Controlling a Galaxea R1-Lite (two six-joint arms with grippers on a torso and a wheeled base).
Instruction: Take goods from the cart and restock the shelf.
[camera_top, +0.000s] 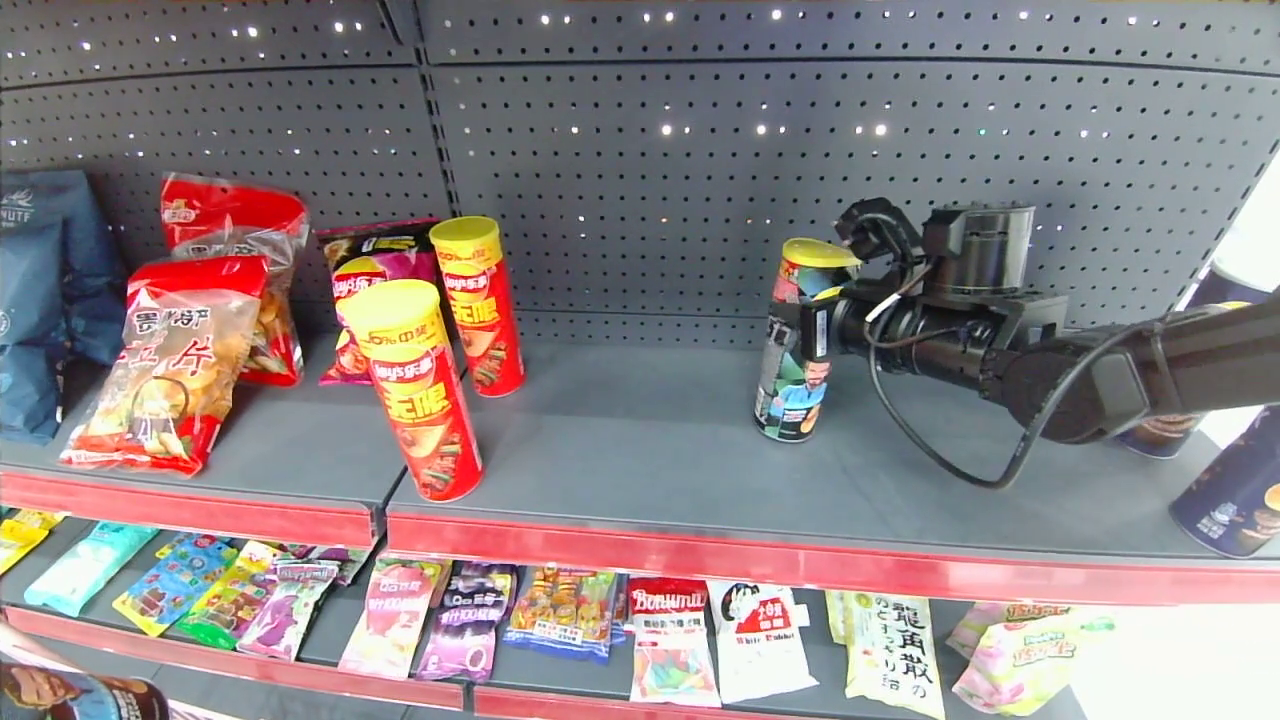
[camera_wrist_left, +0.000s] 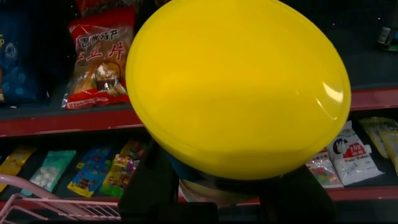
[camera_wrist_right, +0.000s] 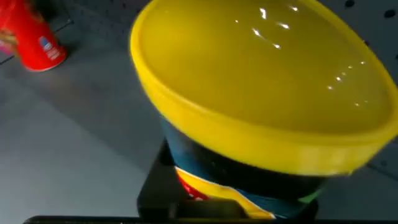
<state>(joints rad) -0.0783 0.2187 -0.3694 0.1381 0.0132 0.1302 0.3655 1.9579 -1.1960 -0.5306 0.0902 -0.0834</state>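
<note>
Shifting a can on the shelf, with a second one held ready.

The grey shelf (camera_top: 640, 440) has a wide bare stretch between the red cans (camera_top: 425, 390) at the left and the spot where the right arm reaches in. The pink cart (camera_wrist_left: 56, 208) sits low beside the left arm. The yellow-lidded can (camera_top: 795, 390) stands upright with its base seemingly on the shelf board, well apart from the red cans, and the right gripper (camera_top: 815, 330) is closed around its upper body. The left gripper (camera_wrist_left: 224, 190) clasps the second can (camera_wrist_left: 239, 87) in front of the shelf, above the cart. The shifting step looks only just begun. Next, the right gripper should keep hold and move the can to the right and toward the shelf's front, and then the second can goes in just beside it.
</note>
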